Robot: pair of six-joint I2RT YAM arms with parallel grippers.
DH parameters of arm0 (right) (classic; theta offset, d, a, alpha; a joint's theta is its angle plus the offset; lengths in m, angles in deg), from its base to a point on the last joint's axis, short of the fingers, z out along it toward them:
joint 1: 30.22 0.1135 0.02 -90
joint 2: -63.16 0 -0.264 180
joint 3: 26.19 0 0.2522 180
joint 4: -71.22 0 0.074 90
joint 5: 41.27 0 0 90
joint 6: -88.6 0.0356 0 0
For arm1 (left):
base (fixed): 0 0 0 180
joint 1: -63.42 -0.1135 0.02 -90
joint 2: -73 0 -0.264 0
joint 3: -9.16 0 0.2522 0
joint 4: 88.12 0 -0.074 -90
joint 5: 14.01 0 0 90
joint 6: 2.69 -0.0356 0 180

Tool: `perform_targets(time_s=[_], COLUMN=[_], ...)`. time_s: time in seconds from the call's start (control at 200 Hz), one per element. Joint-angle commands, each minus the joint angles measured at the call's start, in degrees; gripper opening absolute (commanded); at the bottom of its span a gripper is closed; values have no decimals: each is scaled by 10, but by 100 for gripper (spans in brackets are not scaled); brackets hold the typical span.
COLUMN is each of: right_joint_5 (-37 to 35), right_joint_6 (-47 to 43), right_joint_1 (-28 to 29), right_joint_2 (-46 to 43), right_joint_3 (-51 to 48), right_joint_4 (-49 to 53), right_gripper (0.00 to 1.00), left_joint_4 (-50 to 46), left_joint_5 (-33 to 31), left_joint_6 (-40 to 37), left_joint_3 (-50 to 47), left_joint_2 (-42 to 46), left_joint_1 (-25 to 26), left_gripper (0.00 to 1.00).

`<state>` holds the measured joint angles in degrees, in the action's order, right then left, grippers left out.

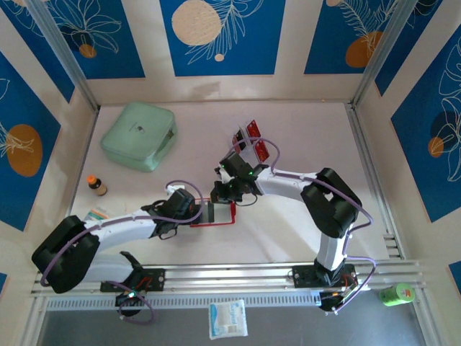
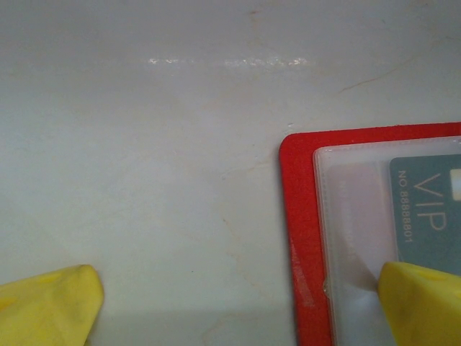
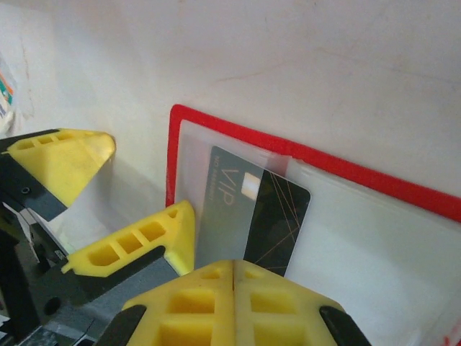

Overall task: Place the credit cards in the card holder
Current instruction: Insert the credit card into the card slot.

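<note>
The card holder (image 1: 216,225) lies open on the table, a red wallet (image 3: 230,126) with clear pockets inside. A dark credit card (image 3: 277,216) marked VIP sits half under one clear pocket, and my right gripper (image 3: 234,277) is shut and empty at its near edge. My left gripper (image 2: 238,310) is open and straddles the wallet's red edge (image 2: 295,216), one yellow finger (image 2: 421,303) resting on the clear pocket beside the card (image 2: 428,209). Seen from above, the left gripper (image 1: 202,214) and right gripper (image 1: 229,196) meet over the wallet. More red credit cards (image 1: 253,140) stand behind them.
A mint-green case (image 1: 139,135) lies at the back left. A small brown bottle (image 1: 96,186) and a small packet (image 1: 96,213) sit by the left arm. A clear rack holds the standing cards. A white pouch (image 1: 227,318) and a green item (image 1: 396,293) lie off the table's front.
</note>
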<state>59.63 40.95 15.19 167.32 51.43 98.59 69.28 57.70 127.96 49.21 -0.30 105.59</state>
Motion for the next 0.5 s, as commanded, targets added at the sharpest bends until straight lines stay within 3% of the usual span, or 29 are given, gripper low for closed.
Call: perform_targets(time_s=[0.0, 0.495], right_joint_5=[1, -1], right_joint_6=[-10, -16], right_joint_1=[5, 26], right_joint_2=[12, 71], right_joint_3=[-7, 22], right_joint_4=[15, 27], right_gripper=[0, 0], left_joint_4=[-27, -22], left_joint_5=[-1, -1], left_joint_6=[11, 10], left_joint_3=[-12, -12], left_joint_2=[-13, -13], left_joint_1=[1, 0], left_gripper=[100, 100])
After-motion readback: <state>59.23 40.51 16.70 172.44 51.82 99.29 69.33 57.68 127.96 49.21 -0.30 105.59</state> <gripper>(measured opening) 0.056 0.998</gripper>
